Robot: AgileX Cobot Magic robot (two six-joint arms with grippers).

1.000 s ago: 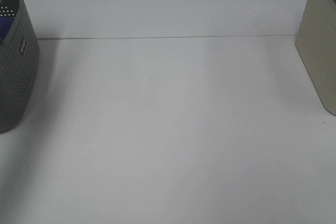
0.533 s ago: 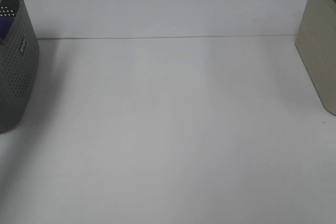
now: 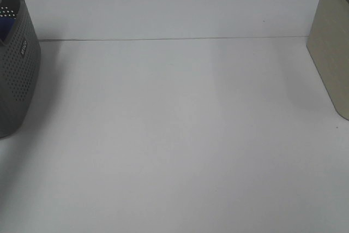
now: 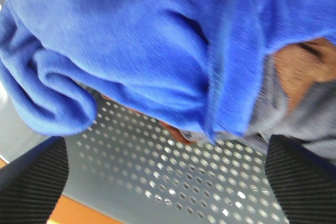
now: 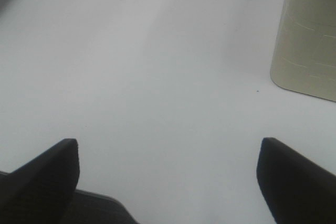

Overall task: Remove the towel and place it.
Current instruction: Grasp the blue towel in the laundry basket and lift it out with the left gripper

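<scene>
— Where is the towel (image 4: 131,40)?
— Bunched up in the grey perforated basket (image 3: 19,80). It is royal blue and plush, folded over itself in thick rolls. From the high camera only a blue sliver of it shows over the rim, at the far left edge of that view.
— And the left claw (image 4: 167,150)?
— Right up close to the cloth and spread wide. Its two black ribbed fingers (image 4: 31,182) sit well apart, the punched basket wall shows between them, and they pinch nothing. The towel lies just beyond the tips; I can't tell whether they touch it.
— Anything else by the cloth?
— A brownish patch (image 4: 304,66) and something grey beside the towel's hem, both too blurred to name.
— The right claw (image 5: 168,142)?
— Also wide and holding nothing, hanging over the white surface (image 5: 157,51). A beige container (image 5: 310,35) stands ahead of it and off to one side. In the high view that container is at the right edge, well apart from the basket.
— What lies between the two?
— The white surface, with a thin seam (image 3: 163,39) running straight across it from the basket's side to the container's
</scene>
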